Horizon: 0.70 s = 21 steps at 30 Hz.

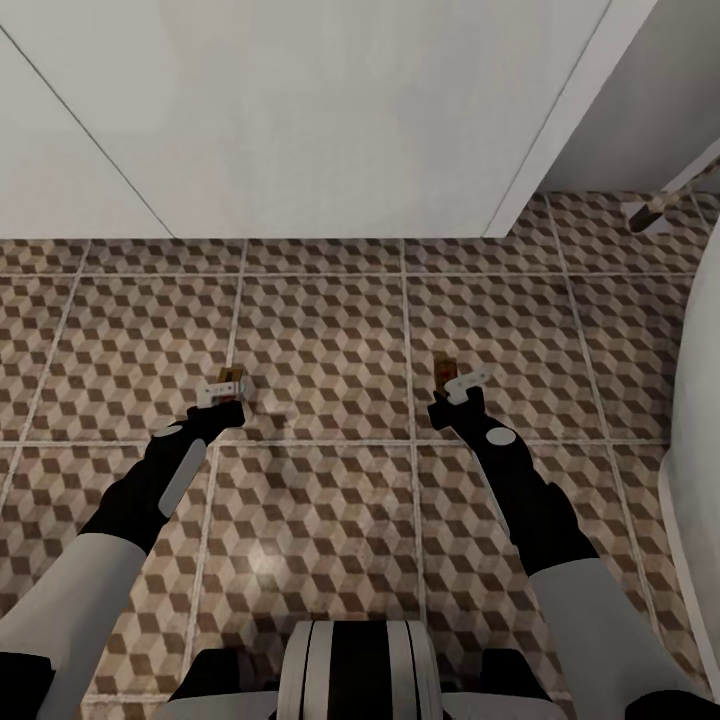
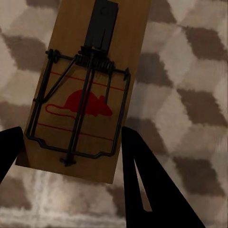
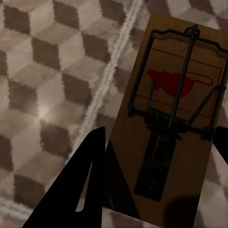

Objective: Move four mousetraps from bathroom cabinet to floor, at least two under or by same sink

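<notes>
Two mousetraps are in hand, each a small brown wooden board with a dark wire spring and a red mouse print. My left gripper [image 1: 222, 390] [image 2: 71, 130] is shut on one mousetrap [image 1: 228, 378] [image 2: 88, 90], its dark fingers [image 2: 147, 180] pressing the board's long edges. My right gripper [image 1: 460, 385] [image 3: 161, 130] is shut on the other mousetrap [image 1: 447, 366] [image 3: 175, 118] in the same way. Both traps hang low over the bathroom floor [image 1: 320, 330] of brown-and-beige cube tiles. The cabinet is in view ahead. I cannot tell whether the white panels ahead belong to the bathroom sink.
Tall white flat panels [image 1: 300, 110] rise where the tiles end ahead. A white curved fixture [image 1: 700, 400] fills the right edge. A small metal and brown object [image 1: 655, 212] lies at the upper right. Open tiled floor lies between my arms.
</notes>
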{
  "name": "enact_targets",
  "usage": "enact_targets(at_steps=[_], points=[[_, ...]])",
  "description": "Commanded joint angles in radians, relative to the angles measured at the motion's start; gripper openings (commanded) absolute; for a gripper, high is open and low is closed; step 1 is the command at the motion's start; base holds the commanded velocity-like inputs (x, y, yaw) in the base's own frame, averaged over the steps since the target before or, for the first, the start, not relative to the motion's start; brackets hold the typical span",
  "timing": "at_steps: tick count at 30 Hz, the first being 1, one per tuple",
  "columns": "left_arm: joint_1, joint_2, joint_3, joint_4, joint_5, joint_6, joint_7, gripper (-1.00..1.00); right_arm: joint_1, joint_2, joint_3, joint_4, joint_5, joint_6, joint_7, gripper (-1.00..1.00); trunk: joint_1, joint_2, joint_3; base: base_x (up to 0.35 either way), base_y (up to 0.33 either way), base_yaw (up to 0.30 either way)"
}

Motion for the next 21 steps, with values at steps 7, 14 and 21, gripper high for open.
enact_targets(at_steps=[7, 14, 21], points=[[0.000, 0.001, -0.005, -0.002, 0.010, 0.003, 0.008, -1.00, 0.000, 0.000, 0.000, -0.006, 0.009, 0.005, 0.007, -1.00, 0.000, 0.000, -0.011, 0.000, 0.000, 0.000], [0.000, 0.002, -0.005, -0.006, 0.010, 0.002, 0.008, -1.00, 0.000, 0.001, 0.000, -0.007, 0.009, -0.003, 0.005, -1.00, 0.000, 0.000, -0.014, 0.000, 0.000, 0.000], [0.025, 0.005, -0.005, -0.111, 0.008, -0.002, 0.008, -1.00, 0.000, 0.002, 0.001, -0.010, 0.009, -0.007, 0.007, -1.00, 0.000, 0.000, -0.014, 0.000, 0.000, 0.000]])
